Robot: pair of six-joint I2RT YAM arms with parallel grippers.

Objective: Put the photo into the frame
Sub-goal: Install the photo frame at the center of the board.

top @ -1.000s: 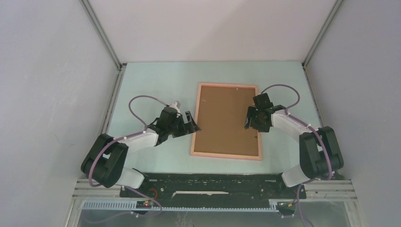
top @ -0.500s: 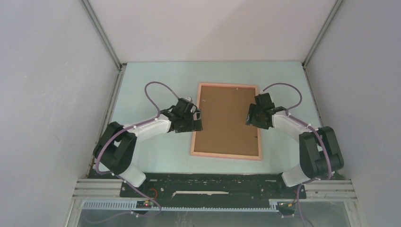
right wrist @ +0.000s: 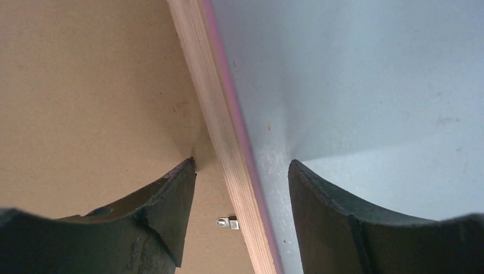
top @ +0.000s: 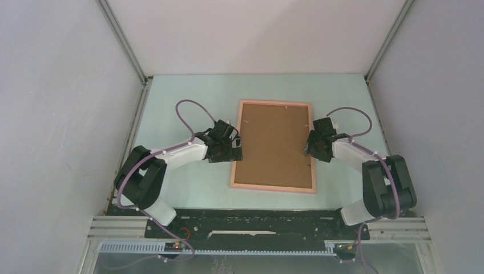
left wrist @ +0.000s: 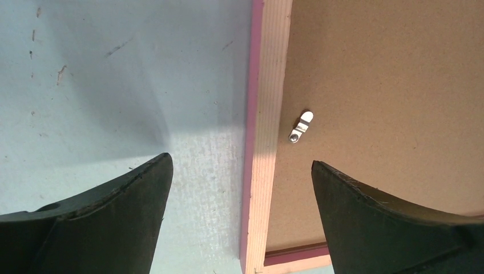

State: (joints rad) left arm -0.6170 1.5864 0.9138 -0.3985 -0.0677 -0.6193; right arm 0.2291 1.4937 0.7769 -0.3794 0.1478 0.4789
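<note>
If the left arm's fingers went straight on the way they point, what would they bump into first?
Likely the frame: its left rail lies between the open left fingers, one over the table, the other over the brown backing board. Their height above it is unclear.

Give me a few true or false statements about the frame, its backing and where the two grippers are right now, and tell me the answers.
1. The frame lies flat on the table with its brown backing board facing up. True.
2. The left gripper is shut on the frame's left rail. False: it is open, with one finger on either side of that rail.
3. A small metal clip sits on the backing board beside the left rail. True.
4. The right gripper is over the middle of the backing board. False: it is open at the right rail, one finger over the board and the other over the table.
</note>
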